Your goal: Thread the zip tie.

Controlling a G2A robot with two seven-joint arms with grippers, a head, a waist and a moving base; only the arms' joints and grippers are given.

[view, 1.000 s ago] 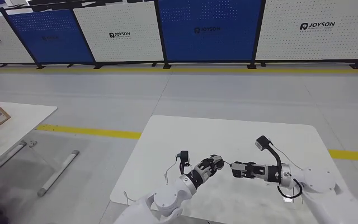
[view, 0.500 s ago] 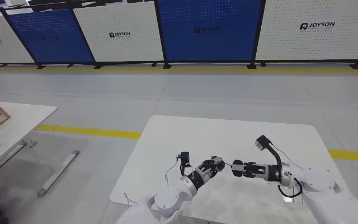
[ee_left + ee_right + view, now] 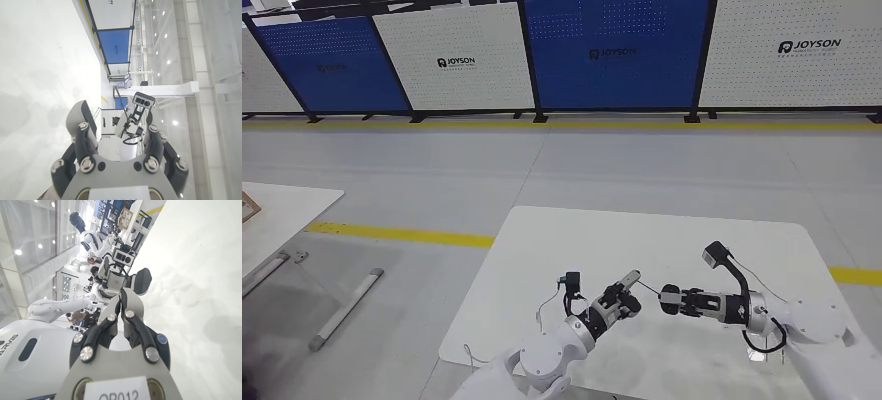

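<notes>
Top view: right hand (image 3: 670,298) was clenched on the zip tie (image 3: 650,290), a thin dark strand sticking out from its tips toward the left hand (image 3: 628,290). Left hand was released, jaws spread. The tie's free end was at or just short of that gap; couldn't tell if it touched. Risk: only one hand held the tie, and a thin free end could droop or skate past the spread jaws as they close. Both hands sat over the counter (image 3: 572,240), close to its robot-side edge, with bare surface ahead of them.

Left wrist view: left hand (image 3: 117,119) had its pads wide apart, with nothing I could make out between them. The other hand was dead ahead and near. Risk: closing on air, or the hands bumping head-on if either advanced.

Right wrist view: right hand (image 3: 121,294) had its pads pressed together; the tie between them was too thin to see. The left hand's dark pad sat just past the right hand's tips. Risk: a pinch that light could let the tie twist or slip under any pull. There was little room ahead; backing off looked safest.
</notes>
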